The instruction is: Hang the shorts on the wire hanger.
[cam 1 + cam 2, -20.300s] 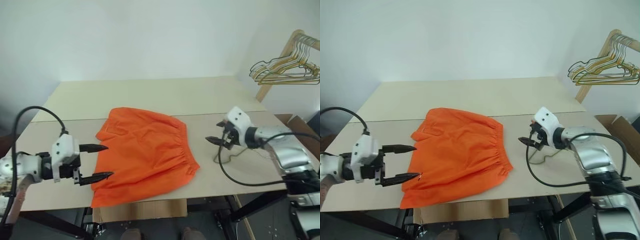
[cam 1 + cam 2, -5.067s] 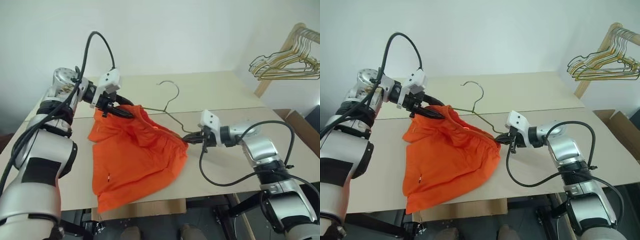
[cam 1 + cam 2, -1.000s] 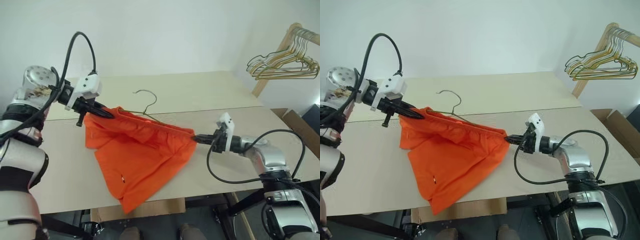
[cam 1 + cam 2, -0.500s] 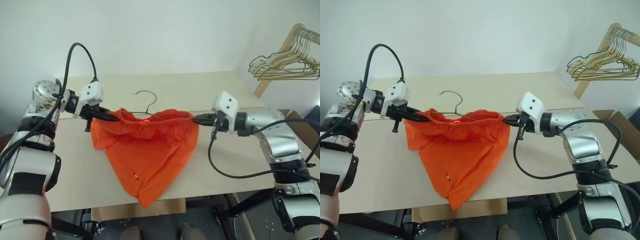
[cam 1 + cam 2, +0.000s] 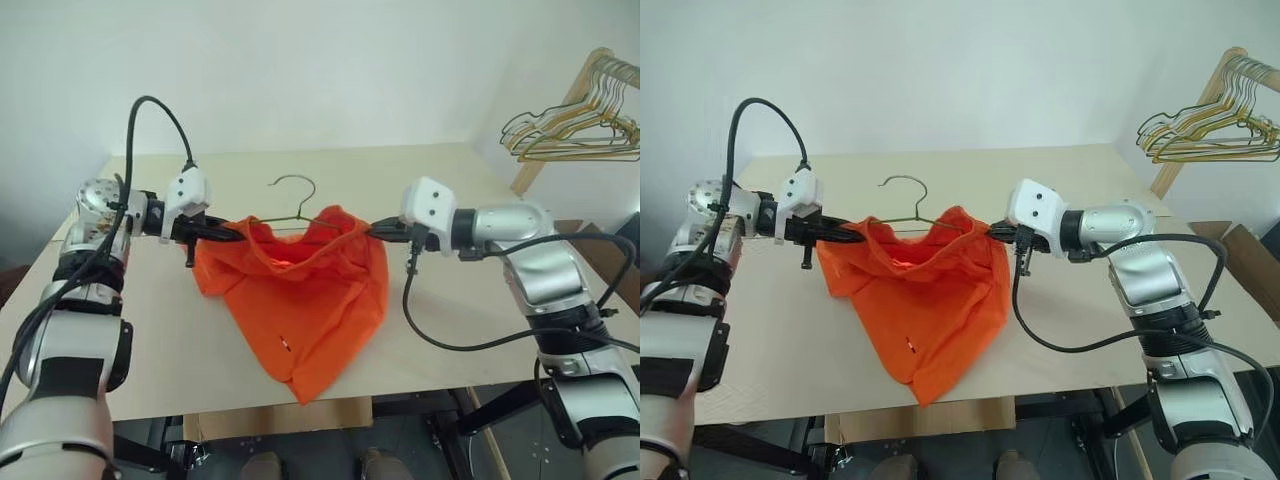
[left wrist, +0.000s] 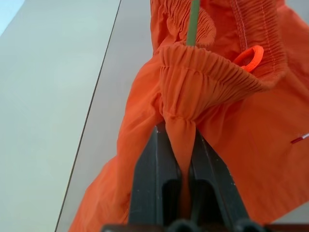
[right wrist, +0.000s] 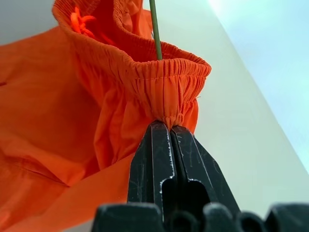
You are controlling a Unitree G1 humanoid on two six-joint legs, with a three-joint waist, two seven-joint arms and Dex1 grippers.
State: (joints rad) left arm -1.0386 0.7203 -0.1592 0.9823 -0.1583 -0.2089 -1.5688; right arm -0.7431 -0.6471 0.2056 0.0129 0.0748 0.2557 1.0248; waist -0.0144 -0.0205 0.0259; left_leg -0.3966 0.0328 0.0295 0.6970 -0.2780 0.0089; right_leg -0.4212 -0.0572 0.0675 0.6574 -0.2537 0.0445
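The orange shorts [image 5: 300, 300] hang by their waistband between my two grippers, just above the table, with the legs drooping toward the front edge. My left gripper [image 5: 235, 232] is shut on the waistband's left end, seen close up in the left wrist view [image 6: 178, 133]. My right gripper [image 5: 375, 232] is shut on the right end [image 7: 161, 126]. The wire hanger [image 5: 296, 184] sticks up behind the waistband, its hook showing. Its green wire [image 6: 193, 19] runs into the waistband opening [image 7: 154, 29]. The rest of it is hidden by fabric.
The beige table [image 5: 450, 180] stretches behind and to both sides. A wooden rack with a bunch of wire hangers [image 5: 570, 125] stands at the far right. A cardboard box [image 5: 600, 250] sits beside the table's right end, another [image 5: 300, 415] below the front edge.
My right gripper has risen and moved left toward the left gripper, so the waistband now sags between them. The shorts have lifted off the table. The left gripper sank slightly.
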